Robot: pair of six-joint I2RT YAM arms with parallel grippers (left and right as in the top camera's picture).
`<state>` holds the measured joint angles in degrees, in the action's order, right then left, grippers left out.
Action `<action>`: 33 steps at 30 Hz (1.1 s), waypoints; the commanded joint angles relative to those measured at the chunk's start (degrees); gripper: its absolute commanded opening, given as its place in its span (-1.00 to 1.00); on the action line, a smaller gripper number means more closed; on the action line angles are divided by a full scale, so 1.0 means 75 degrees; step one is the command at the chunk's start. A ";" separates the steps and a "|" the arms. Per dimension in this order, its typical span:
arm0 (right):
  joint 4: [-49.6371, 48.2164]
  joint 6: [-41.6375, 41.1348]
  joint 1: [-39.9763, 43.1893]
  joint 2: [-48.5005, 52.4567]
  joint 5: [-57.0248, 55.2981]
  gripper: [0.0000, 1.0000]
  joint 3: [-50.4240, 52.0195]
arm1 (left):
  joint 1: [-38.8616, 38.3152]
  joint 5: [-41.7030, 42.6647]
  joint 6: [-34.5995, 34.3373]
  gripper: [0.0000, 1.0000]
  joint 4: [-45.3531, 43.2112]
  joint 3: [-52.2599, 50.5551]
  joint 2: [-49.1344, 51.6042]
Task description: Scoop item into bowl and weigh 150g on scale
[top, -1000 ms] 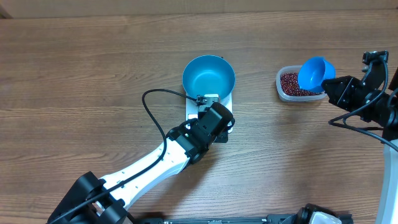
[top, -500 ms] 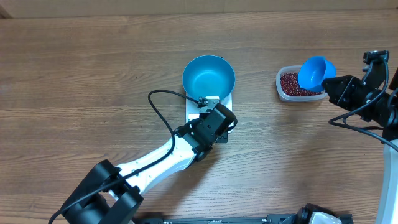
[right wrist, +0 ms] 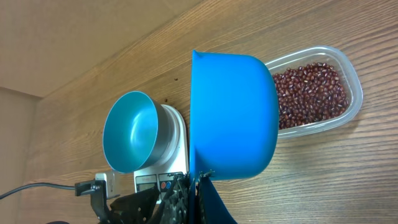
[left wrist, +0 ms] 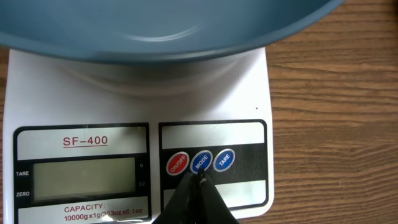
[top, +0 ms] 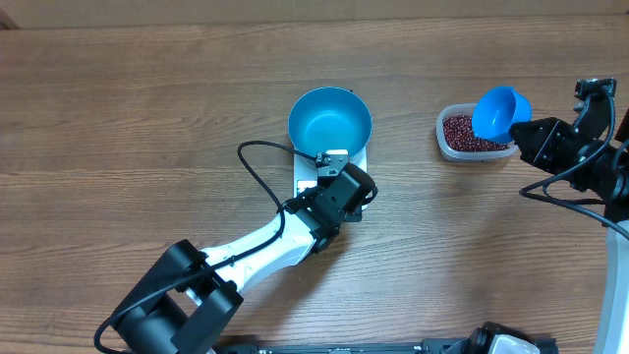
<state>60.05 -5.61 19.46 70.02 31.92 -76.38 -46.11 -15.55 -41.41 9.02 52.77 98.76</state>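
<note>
We see a brown wood-grain worktop (top: pixel 147 118) from above, with close views from each wrist.

Near the middle sits a small white scale (left wrist: pixel 249 93). A round bright blue bowl (top: pixel 330 118) rests on the scale's far part, and its smooth inside is bare. Along the scale's front edge are a plain grey-green display (left wrist: pixel 84 177) and a row of three round buttons, one red and two blue.

The left pincer (left wrist: pixel 200 180) has its two dark tips pressed together into one point. That point rests at the lower edge of the middle button, marked MODE (left wrist: pixel 201 160). It holds nothing.

Well to the right of the scale, apart from it, is a clear plastic tub (right wrist: pixel 354 87) with rounded corners. It holds a loose layer of small dark red-brown beans (right wrist: pixel 311 87) that covers its bottom.

The right pincer (right wrist: pixel 199 183) is clamped on the near edge of a bright blue scoop (right wrist: pixel 233 118). The scoop is turned on its side, and from above it overlaps the right end of the tub. We cannot tell how high it hangs over the beans. From above, the visible part of its inside is plain blue.
</note>
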 commanded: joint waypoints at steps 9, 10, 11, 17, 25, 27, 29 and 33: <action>-0.0047 0.0009 0.0023 -0.0012 -0.0050 -0.93 0.0006 | 0.0017 0.1148 0.0207 -0.91 -0.0064 -0.0047 0.0067; -0.0047 0.0009 0.0023 -0.0012 -0.0050 -0.93 0.0006 | 0.0032 0.1288 0.0318 -0.92 -0.0067 -0.0026 0.0067; -0.0044 0.0009 0.0023 -0.0012 -0.0050 -0.93 0.0006 | 0.0047 0.1288 0.0329 -0.92 -0.0023 0.0017 0.0067; -0.0035 0.0006 0.0023 -0.0012 -0.0050 -0.93 0.0006 | 0.0017 0.1055 0.0557 -0.91 0.1075 0.0699 0.0067; -0.0020 -0.0017 0.0023 -0.0012 -0.0050 -0.93 0.0006 | -0.0006 0.0289 0.0551 -0.92 0.1950 0.1303 0.0067; -0.0020 -0.0017 0.0023 -0.0012 -0.0047 -0.93 0.0006 | -0.0006 0.0038 0.0542 -0.92 0.1999 0.1303 0.0076; -0.0023 -0.0017 0.0023 -0.0012 -0.0050 -0.93 0.0006 | -0.0009 -0.0195 0.0481 -0.92 0.1990 0.1303 0.0125; -0.0017 -0.0017 0.0023 -0.0012 -0.0050 -0.93 0.0006 | -0.0009 -0.0405 0.0323 -0.92 0.1903 0.1303 0.0289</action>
<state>60.07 -5.78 19.46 70.02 31.92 -76.38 -46.11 -15.25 -38.65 23.77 61.52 99.11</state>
